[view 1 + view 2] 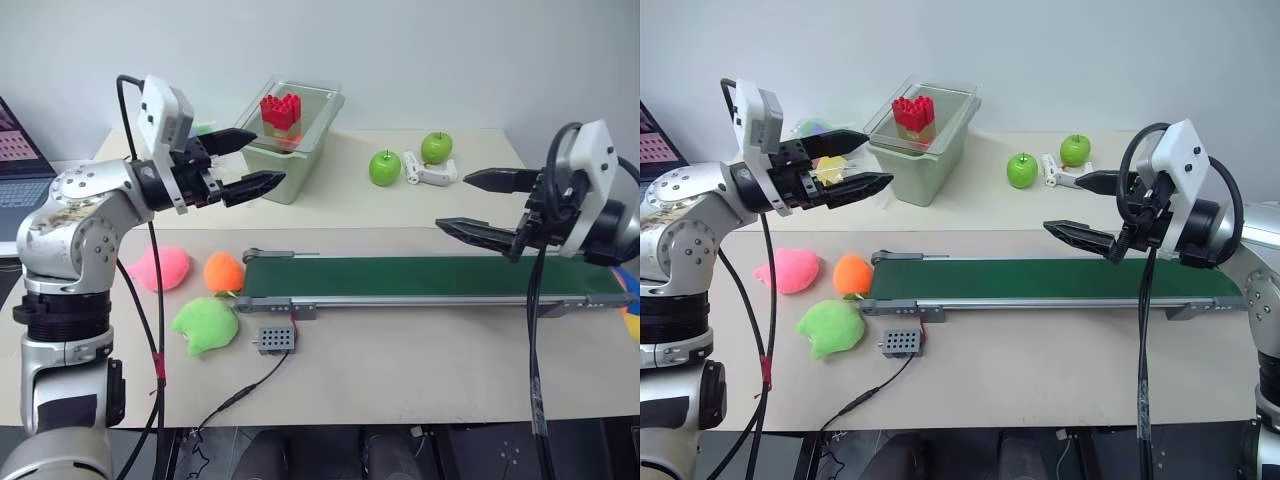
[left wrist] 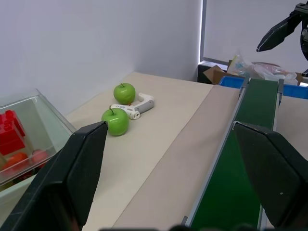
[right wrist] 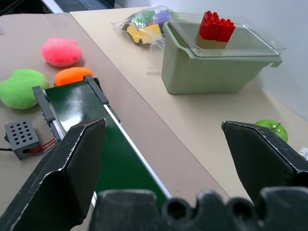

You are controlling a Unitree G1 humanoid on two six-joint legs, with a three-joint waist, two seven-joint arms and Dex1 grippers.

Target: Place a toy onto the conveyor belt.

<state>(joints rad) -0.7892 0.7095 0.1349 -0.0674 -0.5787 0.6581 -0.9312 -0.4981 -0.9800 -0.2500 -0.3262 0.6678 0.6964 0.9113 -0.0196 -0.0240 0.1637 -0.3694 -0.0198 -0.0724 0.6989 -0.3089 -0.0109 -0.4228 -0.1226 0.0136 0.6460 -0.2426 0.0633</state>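
Note:
The toy (image 1: 223,271), a small orange fuzzy plush, lies on the table against the left end of the conveyor belt (image 1: 420,275). The belt is a long dark green strip with grey rails and nothing lies on it. My left gripper (image 1: 268,156) hangs open and empty above the table, in front of the bin and well above the toy. Over the belt's right part my right gripper (image 1: 452,200) is also open and empty. The right wrist view looks down the belt (image 3: 82,103) to the toy (image 3: 73,75).
A pale green lidded bin (image 1: 290,150) with red bricks (image 1: 281,111) on top stands at the back. Two green apples (image 1: 384,168) (image 1: 436,147) flank a white tool (image 1: 428,170). A pink plush (image 1: 160,268), a green plush (image 1: 206,325) and a grey wired box (image 1: 275,340) lie near the toy.

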